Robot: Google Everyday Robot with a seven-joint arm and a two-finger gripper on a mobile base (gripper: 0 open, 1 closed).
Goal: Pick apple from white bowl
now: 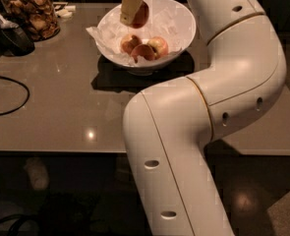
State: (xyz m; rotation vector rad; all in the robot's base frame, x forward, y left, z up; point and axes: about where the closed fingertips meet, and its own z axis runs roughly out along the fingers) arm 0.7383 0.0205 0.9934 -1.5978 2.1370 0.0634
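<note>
The white bowl [181, 31], lined with crumpled white paper, stands at the back of the table. My gripper [133, 11] hangs over the bowl's back left part and is shut on a reddish apple [141, 14], held above the paper lining. Three other apples [144, 48] lie together in the bottom of the bowl, below the gripper. My white arm reaches up from the foreground and curves over the right side of the bowl.
A glass jar of brown snacks [31, 14] stands at the back left. A dark object [9, 36] lies beside it, and a black cable [9, 95] loops on the grey-brown table [61, 117]. The table's front edge runs across the middle.
</note>
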